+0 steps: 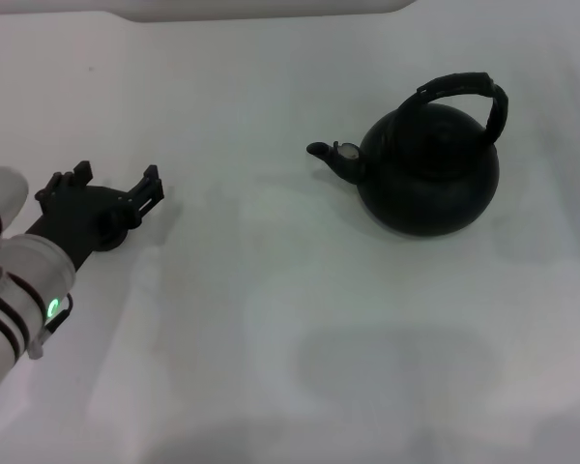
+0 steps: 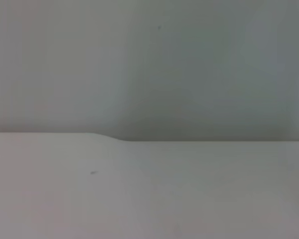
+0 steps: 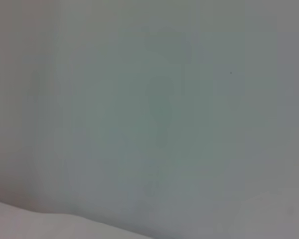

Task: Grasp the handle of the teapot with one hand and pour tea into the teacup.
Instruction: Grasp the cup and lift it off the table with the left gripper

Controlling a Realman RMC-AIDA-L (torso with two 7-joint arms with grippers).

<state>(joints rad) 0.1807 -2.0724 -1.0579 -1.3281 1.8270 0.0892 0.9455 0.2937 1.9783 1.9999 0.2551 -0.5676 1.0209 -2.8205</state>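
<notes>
Teapot (image 1: 428, 174) sits on the white worktop (image 1: 271, 319), over on the right side, spout pointing left. Its black handle (image 1: 464, 89) arches over the top. Left gripper (image 1: 111, 188) hovers far off at the left, jaws spread wide and holding nothing.

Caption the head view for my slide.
Large round black teapot with arched ribbed handle stands on the white table, spout toward the open left gripper hovering far off.

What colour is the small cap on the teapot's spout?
Pale grey, on the short black spout's small cap; seen best in the head view.
</notes>
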